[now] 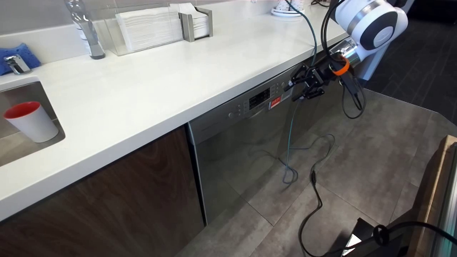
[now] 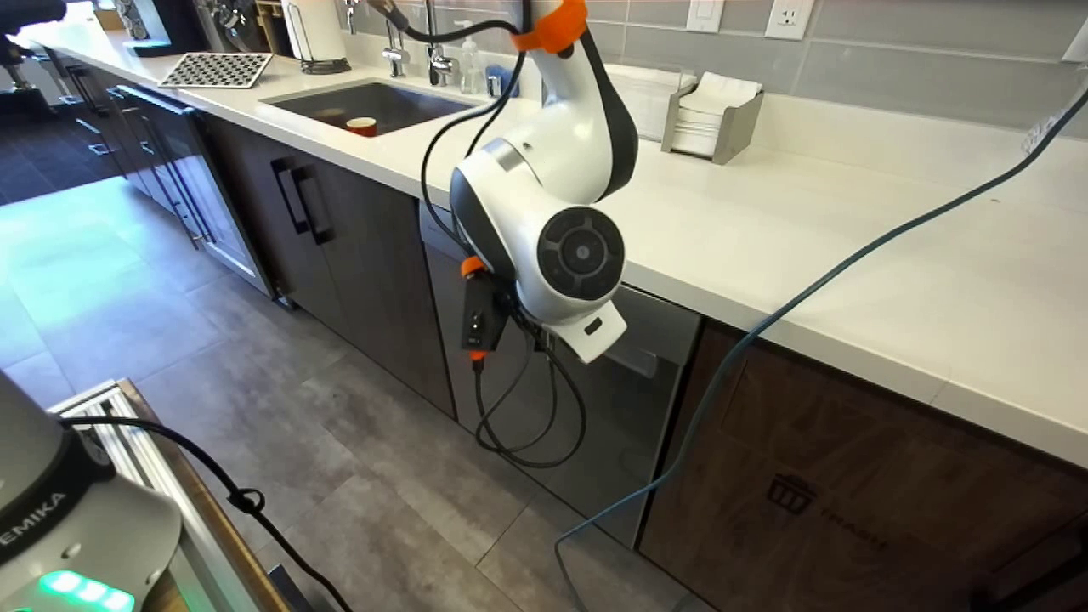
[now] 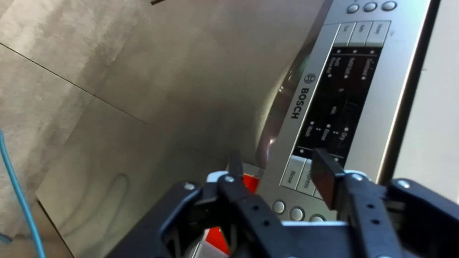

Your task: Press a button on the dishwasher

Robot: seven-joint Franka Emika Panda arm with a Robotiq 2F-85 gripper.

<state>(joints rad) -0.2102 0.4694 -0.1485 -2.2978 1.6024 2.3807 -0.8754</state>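
The dishwasher has a grey steel front, also partly visible in an exterior view. Its control strip carries a black display, which fills the right of the wrist view; I see no red light on it. Flat buttons, one marked Rinse, and small round buttons lie below the display there. My gripper is open and empty, its fingers apart over the Rinse end of the panel. In an exterior view the gripper is by the panel's far end; contact cannot be told.
A white countertop overhangs the dishwasher. A red-and-white sign sits on the front to the right of the display. A blue cable hangs by the gripper. A sink holds a cup. Dark wood cabinets stand beside the dishwasher.
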